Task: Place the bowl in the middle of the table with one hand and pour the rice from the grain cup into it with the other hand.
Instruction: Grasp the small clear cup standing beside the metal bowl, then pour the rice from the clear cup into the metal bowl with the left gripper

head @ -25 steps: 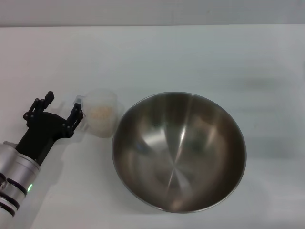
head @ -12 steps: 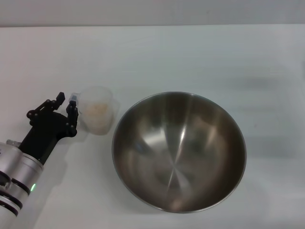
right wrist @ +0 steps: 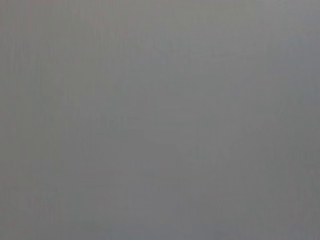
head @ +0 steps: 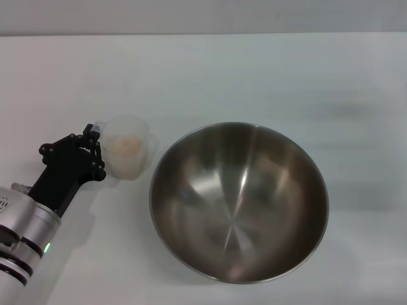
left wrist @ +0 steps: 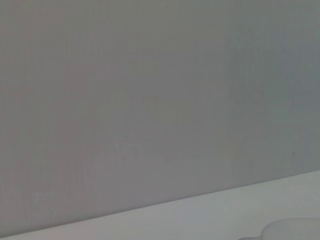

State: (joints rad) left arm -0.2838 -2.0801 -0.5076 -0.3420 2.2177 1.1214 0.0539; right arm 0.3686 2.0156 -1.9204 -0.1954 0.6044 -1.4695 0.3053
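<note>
The steel bowl (head: 239, 201) stands upright on the white table (head: 254, 76), at the middle and slightly toward the near edge. The frosted grain cup (head: 129, 152) stands just left of the bowl, with pale rice (head: 126, 145) inside it. My left gripper (head: 90, 143) comes in from the near left and its black fingers are closed together on the small tab at the cup's left rim. A bit of the cup's rim (left wrist: 292, 229) shows in the left wrist view. My right gripper is out of view, and the right wrist view shows only plain grey.
The table's far edge (head: 203, 33) meets a grey wall. The left arm's silver wrist (head: 22, 238) lies over the near-left corner of the table.
The left gripper's fingers went from wide open beside the cup to closed on its rim tab. The cup shifted a little to the left. The bowl has not moved.
</note>
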